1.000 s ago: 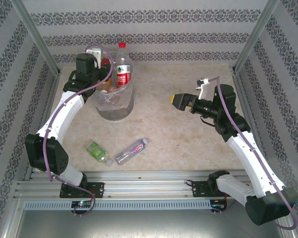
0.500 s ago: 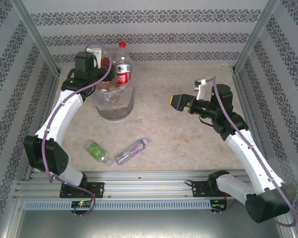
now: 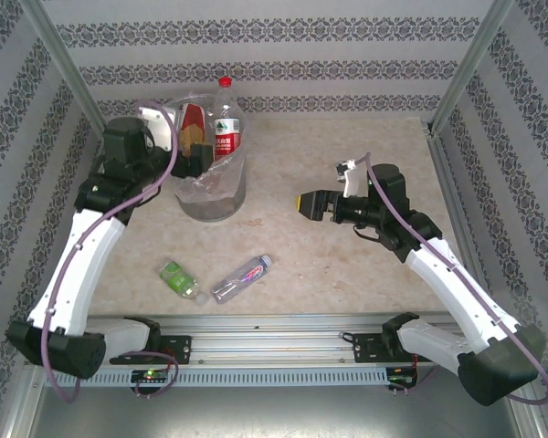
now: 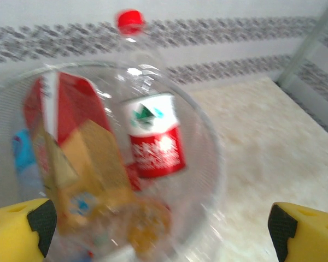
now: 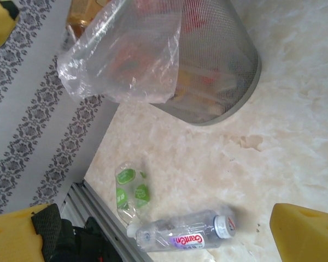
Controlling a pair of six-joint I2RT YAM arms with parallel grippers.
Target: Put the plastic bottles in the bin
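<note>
Plastic bottles, two, lying loose on the marbled tabletop (image 3: 347, 265), low and left of centre in the overhead view, just above the metal rail (image 3: 274, 328). Green-labelled bottle (image 3: 179, 279) on the left, crumpled-looking, cap toward lower right. Clear bottle with a pink-and-purple label (image 3: 242, 277) just beside it on the right, on its side, cap toward upper right. Close together, no contact visible. Same pair low in the right wrist view: green one above, clear one below with its cap to the right.

Right claw (image 3: 308, 203) right of centre in the overhead view, above the tabletop, pointing left, well apart from both loose bottles and from the bin. Its yellow pads (image 5: 303, 234) at the two lower corners of the right wrist view, spread wide, nothing gripped.

Bin (image 3: 210, 208), grey mesh lined with a crinkled clear bag, upper left of centre, upright on the tabletop. Inside: tall bottle with a red-and-white label (image 3: 224, 132), upright, red cap poking above the rim. Beside it, red and orange-brown shapes, too blurred in the left wrist view to name.

Left claw (image 4: 164, 234) at the bin's left rim, facing across its mouth. Its yellow pads (image 4: 16, 232) at the lower corners of the left wrist view, wide apart, holding nothing.

Patterned wallpaper (image 3: 274, 36) behind, along the top of the frame.
</note>
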